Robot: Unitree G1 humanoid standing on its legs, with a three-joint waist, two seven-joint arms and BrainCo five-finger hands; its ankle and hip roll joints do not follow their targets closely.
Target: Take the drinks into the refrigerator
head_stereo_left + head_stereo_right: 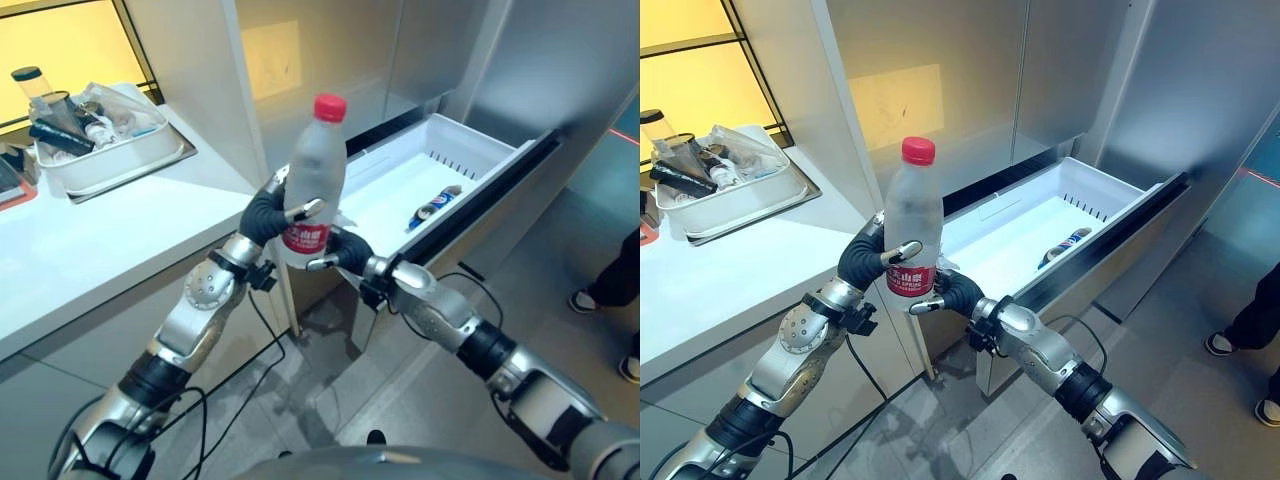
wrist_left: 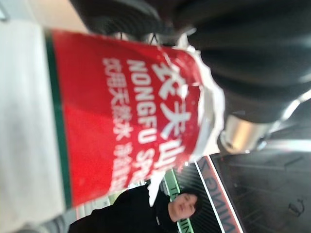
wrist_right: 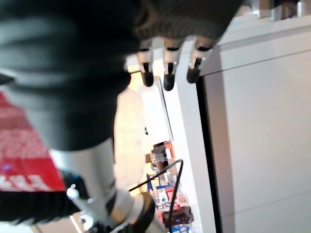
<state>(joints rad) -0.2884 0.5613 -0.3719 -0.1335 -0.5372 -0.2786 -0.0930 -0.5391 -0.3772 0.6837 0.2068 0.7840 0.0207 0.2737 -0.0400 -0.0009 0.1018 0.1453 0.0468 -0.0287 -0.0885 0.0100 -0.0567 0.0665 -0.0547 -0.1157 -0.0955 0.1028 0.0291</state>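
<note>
Fingers: left hand (image 1: pixel 862 258) curled round upright water bottle (image 1: pixel 912 222), right hand (image 1: pixel 952 293) open against its label from the other side | Bottle: held in air between desk (image 1: pixel 700 290) edge and open refrigerator drawer (image 1: pixel 1080 200) | Drawer: pulled out, one drink (image 1: pixel 1065 246) inside, open white floor beside it | Desk: tray (image 1: pixel 730 205) of items at back.

Open refrigerator drawer (image 1: pixel 1095 205) stood pulled out ahead and to right, white interior mostly bare. One drink can (image 1: pixel 1064 246) lay inside near front wall; room remained around it. Dark front panel (image 1: pixel 1110 240) of drawer formed raised edge between hands and drawer interior. Water bottle (image 1: pixel 912 225), upright in left hand (image 1: pixel 865 258), stood just short of drawer's near corner. White surface (image 1: pixel 710 275) with tray (image 1: pixel 735 205) lay to left. Person's shoes (image 1: pixel 1222 345) stood on floor at far right.
</note>
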